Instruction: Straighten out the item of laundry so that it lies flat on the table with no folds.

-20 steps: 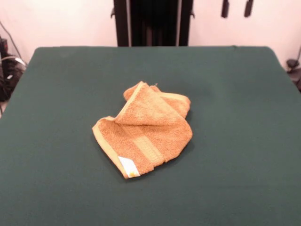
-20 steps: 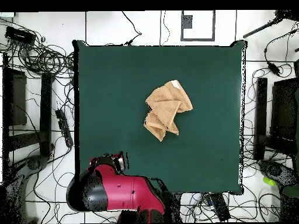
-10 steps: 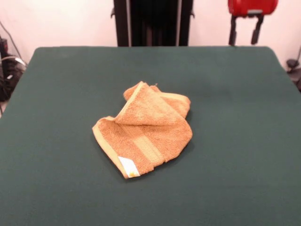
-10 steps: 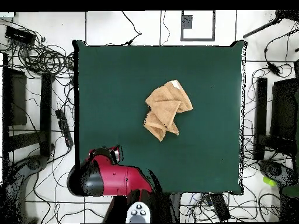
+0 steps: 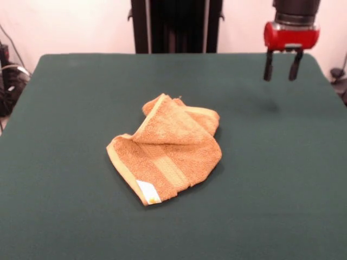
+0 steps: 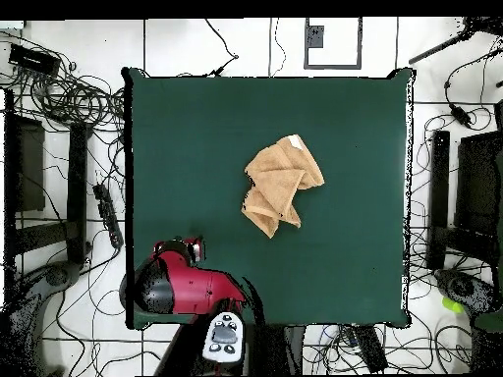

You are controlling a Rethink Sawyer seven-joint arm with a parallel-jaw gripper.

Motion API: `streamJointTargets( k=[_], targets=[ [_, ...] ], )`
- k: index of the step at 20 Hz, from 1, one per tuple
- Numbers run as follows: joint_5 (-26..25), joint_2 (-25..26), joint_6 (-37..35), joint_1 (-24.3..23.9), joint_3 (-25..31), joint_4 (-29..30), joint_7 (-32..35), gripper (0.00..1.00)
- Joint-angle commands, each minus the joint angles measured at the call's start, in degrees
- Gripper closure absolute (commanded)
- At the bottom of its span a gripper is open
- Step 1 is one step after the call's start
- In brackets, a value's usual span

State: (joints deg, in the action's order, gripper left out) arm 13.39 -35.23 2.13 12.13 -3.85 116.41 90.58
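The orange-tan towel (image 5: 168, 149) lies crumpled and folded over itself in the middle of the green table (image 5: 65, 108). Its woven band faces the front and its white label (image 5: 147, 191) sits at the nearest corner. It also shows in the overhead view (image 6: 280, 185) near the centre of the table (image 6: 196, 128). My gripper (image 5: 280, 77) hangs open and empty above the table's far right part in the front view, well apart from the towel. In the overhead view the gripper (image 6: 187, 245) is at the table's lower left corner.
The black pedestal (image 5: 176, 26) stands behind the table's far edge. Cables (image 6: 59, 88) and dark equipment (image 6: 462, 196) lie on the floor around the table. More cables (image 5: 8, 76) show at the left edge of the front view.
My gripper has come down into full view and moved over the table's corner. The towel has not moved.
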Motion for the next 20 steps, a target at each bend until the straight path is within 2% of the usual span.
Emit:
streamJointTargets(
  k=[1,7,12,14,15,17,20],
  targets=[
    [3.68,-1.82,1.39,-0.78,4.01,1.33,16.83,0.00],
    [0.93,-16.11,-8.35,-3.66,1.83,9.69,13.55,0.00],
    [-0.44,-24.75,-21.93,-3.35,-2.04,8.88,9.79,0.00],
    [-1.20,-23.20,-23.41,-1.52,-4.53,5.82,9.58,0.00],
    [-1.26,-20.69,-21.50,-1.29,-4.57,4.42,9.39,0.00],
    [-0.67,-12.39,-13.11,-3.23,-1.00,1.76,9.49,0.00],
    [-0.39,-2.30,-3.55,-2.95,-1.09,-3.12,11.13,0.00]
  ],
)
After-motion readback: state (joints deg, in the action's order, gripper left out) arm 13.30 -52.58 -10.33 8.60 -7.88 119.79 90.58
